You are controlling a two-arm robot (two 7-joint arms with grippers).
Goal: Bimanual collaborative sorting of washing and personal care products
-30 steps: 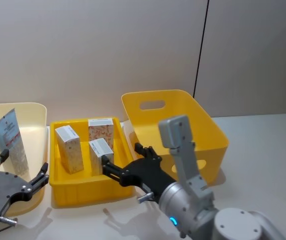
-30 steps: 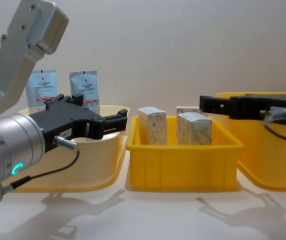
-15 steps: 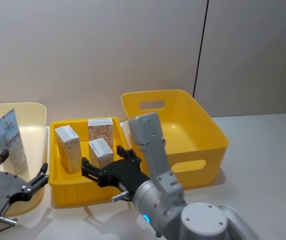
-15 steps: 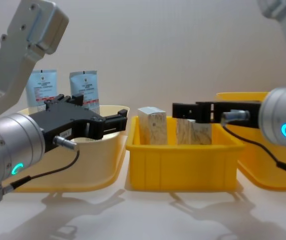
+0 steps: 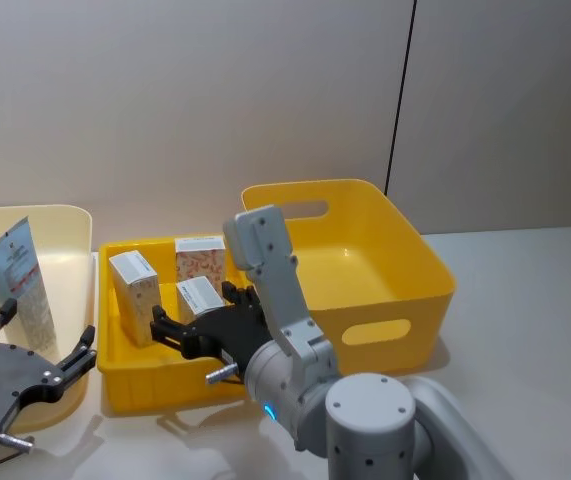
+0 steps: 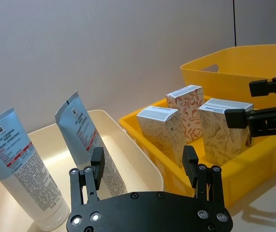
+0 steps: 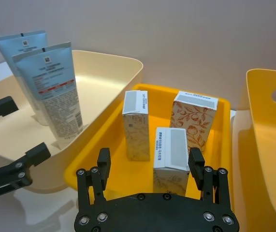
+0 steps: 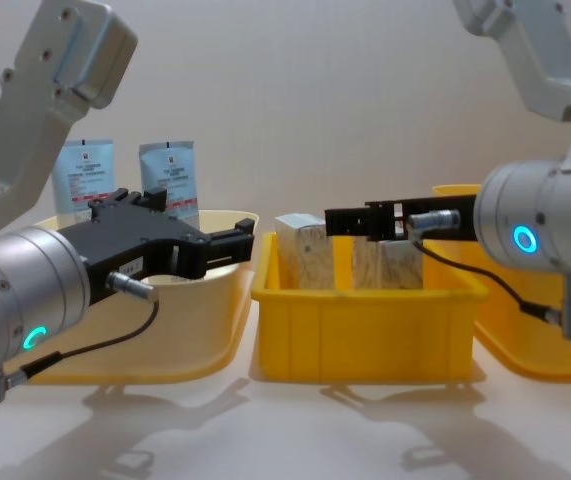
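Pale wall behind, light desk point(image 5: 525, 290) beneath. Right of the shallow yellow tray point(image 5: 115, 385), close against it, deep yellow bin point(image 5: 365, 250); left of the tray, cream bin point(image 5: 70, 235).

Over the tray's front edge, right end effector point(image 7: 149, 162), fingers spread. Left of the tray, before the cream bin, left end effector point(image 6: 143, 159), fingers spread and empty.

Standing in the cream bin, left of the tray, tubes point(image 6: 19, 169).

Inside the tray, three upright cartons point(image 5: 135, 297), spaced apart. Right fingers lined up on the nearest carton point(image 7: 170, 159); around it or just short, cannot tell.

Probably light, stiff yet crushable card with a smooth print. Best pinched gently across the broad faces, below the top flap.

Clear gaps beside each carton and low tray walls. Worth lifting straight up before crossing a rim.
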